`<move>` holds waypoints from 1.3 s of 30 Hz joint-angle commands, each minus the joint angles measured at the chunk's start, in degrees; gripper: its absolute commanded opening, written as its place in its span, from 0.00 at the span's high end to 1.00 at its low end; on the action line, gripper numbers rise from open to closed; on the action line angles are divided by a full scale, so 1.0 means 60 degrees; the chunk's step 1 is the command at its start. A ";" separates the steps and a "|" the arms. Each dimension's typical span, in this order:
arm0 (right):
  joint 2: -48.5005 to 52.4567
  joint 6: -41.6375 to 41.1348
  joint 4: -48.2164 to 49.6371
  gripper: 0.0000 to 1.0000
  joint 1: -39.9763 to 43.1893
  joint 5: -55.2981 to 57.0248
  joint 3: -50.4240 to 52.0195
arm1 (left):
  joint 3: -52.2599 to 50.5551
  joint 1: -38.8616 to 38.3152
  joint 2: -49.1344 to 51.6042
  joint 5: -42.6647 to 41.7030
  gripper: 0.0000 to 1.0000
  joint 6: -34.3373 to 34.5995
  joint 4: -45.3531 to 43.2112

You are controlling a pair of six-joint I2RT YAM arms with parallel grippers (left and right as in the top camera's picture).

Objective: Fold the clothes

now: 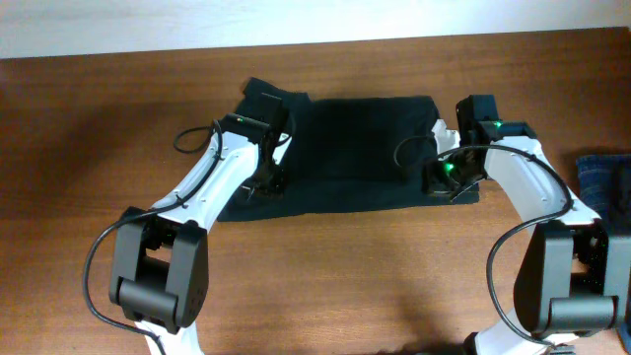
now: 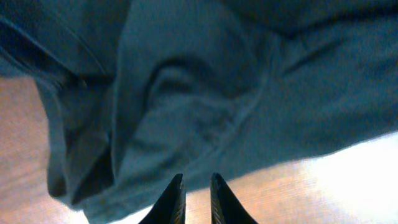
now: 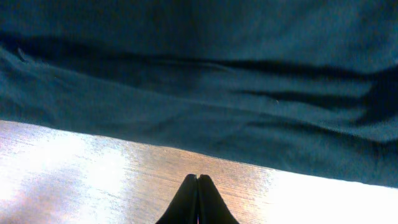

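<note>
1. Black short-sleeved T-shirt of soft fabric (image 1: 355, 148): lies spread on the brown wooden surface (image 1: 99, 148), toward its far middle, with the near hem facing the arms. One sleeve shows at the far left corner. No fold across the body is evident.
2. Left tool (image 2: 197, 182): stands at the left end of the near hem, where the cloth is rumpled. Its fingers are close together with a slim gap, and the tips sit right at the hem edge. Whether any cloth is pinched cannot be told.
3. Right tool (image 3: 197, 179): fingers pressed fully together over bare wood, just short of the hem near its right end. It holds nothing.
4. Blue denim garment (image 1: 603, 182): lies at the right edge of the surface, apart from the T-shirt, and plays no part in the task.
5. Step in hand (judgement): taking hold of the near hem at both ends for a first fold, so the task appears close to its beginning.
6. Next move (judgement): the right tool must part its fingers, advance onto the hem and close on cloth. The left grip needs confirming. Both tools should then lift evenly and carry the hem toward the far edge without bunching.
</note>
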State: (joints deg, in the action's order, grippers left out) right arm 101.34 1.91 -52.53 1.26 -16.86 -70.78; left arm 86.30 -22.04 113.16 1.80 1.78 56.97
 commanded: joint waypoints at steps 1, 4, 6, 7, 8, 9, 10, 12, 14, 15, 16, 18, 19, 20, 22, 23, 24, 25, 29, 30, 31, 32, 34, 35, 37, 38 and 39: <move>0.0055 -0.0204 0.0299 0.96 -0.0153 -0.0044 0.0368 | -0.0033 0.0015 0.0069 0.0459 0.85 0.0098 -0.0313; 0.0055 -0.0331 0.0707 0.96 -0.0153 -0.0047 0.0721 | -0.0033 0.0015 0.0069 0.0911 0.84 0.0098 -0.0729; 0.0055 -0.0368 0.0918 0.96 -0.0153 -0.0047 0.0940 | -0.0033 0.0015 0.0069 0.0925 0.83 0.0095 -0.0882; 0.0055 -0.0368 0.0976 0.96 -0.0153 -0.0047 0.1024 | -0.0033 0.0015 0.0069 0.0925 0.83 0.0095 -0.0892; 0.0055 -0.0364 0.1024 0.96 -0.0153 -0.0047 0.1107 | -0.0033 0.0015 0.0069 0.0925 0.83 0.0095 -0.0885; 0.0055 -0.0361 0.1075 0.96 -0.0153 -0.0044 0.1184 | -0.0033 0.0015 0.0069 0.0922 0.84 0.0095 -0.0845; 0.0055 -0.0361 0.1126 0.96 -0.0153 -0.0044 0.1249 | -0.0033 0.0015 0.0069 0.0922 0.86 0.0091 -0.0798; 0.0055 -0.0361 0.1213 0.96 -0.0153 0.0000 0.1337 | -0.0029 0.0015 0.0066 0.0922 1.00 0.0058 -0.0648; 0.0055 -0.0361 0.1319 0.96 -0.0157 0.0175 0.1359 | -0.0029 0.0015 0.0069 0.0922 1.00 0.0058 -0.0408; 0.0055 -0.0357 0.1402 0.96 -0.0153 0.0171 0.1362 | -0.0029 0.0015 0.0066 0.0922 1.00 0.0062 -0.0313; 0.0055 -0.0357 0.1494 0.96 -0.0153 0.0171 0.1362 | -0.0033 0.0015 0.0069 0.0922 1.00 0.0062 -0.0219; 0.0055 -0.0353 0.1708 0.96 -0.0157 0.0171 0.1370 | -0.0040 0.0015 0.0069 0.0925 0.99 0.0058 -0.0124; 0.0055 -0.0357 0.1851 0.96 -0.0157 0.0171 0.1384 | -0.0062 0.0015 0.0069 0.0925 1.00 0.0058 -0.0131; 0.0055 -0.0357 0.1960 0.96 -0.0157 0.0171 0.1402 | -0.0091 0.0015 0.0069 0.0925 1.00 0.0058 -0.0142; 0.0055 -0.0357 0.2065 0.96 -0.0157 0.0168 0.1424 | -0.0164 0.0015 0.0069 0.0925 1.00 0.0058 -0.0131; 0.0058 -0.0361 0.2051 0.96 -0.0157 0.0164 0.1424 | -0.0204 0.0015 0.0069 0.0922 1.00 0.0062 -0.0117; 0.0058 -0.0361 0.1996 0.96 -0.0157 0.0164 0.1424 | -0.0262 0.0015 0.0069 0.0922 1.00 0.0062 -0.0087; 0.0058 -0.0361 0.1923 0.96 -0.0157 0.0164 0.1424 | -0.0313 0.0015 0.0069 0.0922 1.00 0.0062 -0.0069; 0.0058 -0.0357 0.1756 0.96 -0.0157 0.0168 0.1461 | -0.0466 0.0015 0.0069 0.0922 1.00 0.0062 -0.0062; 0.0058 -0.0357 0.1756 0.96 -0.0157 0.0168 0.1486 | -0.0466 0.0015 0.0069 0.0922 1.00 0.0062 -0.0058; 0.0058 -0.0361 0.1763 0.96 -0.0157 0.0168 0.1534 | -0.0466 0.0015 0.0069 0.0922 1.00 0.0062 -0.0062; 0.0058 -0.0361 0.1778 0.96 -0.0157 0.0168 0.1592 | -0.0466 0.0015 0.0069 0.0922 1.00 0.0062 -0.0066; 0.0058 -0.0361 0.1923 0.96 -0.0157 0.0168 0.1781 | -0.0466 0.0015 0.0069 0.0922 1.00 0.0062 -0.0080; 0.0058 -0.0361 0.2069 0.96 -0.0157 0.0168 0.1894 | -0.0466 0.0015 0.0069 0.0922 1.00 0.0062 -0.0080; 0.0058 -0.0361 0.2437 0.96 -0.0157 0.0168 0.2138 | -0.0466 0.0015 0.0069 0.0925 0.99 0.0062 -0.0087; 0.0058 -0.0361 0.2663 0.96 -0.0157 0.0168 0.2269 | -0.0466 0.0015 0.0069 0.0922 0.98 0.0062 -0.0091; 0.0058 -0.0361 0.2856 0.96 -0.0157 0.0168 0.2375 | -0.0466 0.0015 0.0069 0.0922 0.94 0.0062 -0.0091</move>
State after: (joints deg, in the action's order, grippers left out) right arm 101.34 -0.01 -37.52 0.91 -16.40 -58.43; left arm 83.94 -22.04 113.16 6.70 1.91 56.40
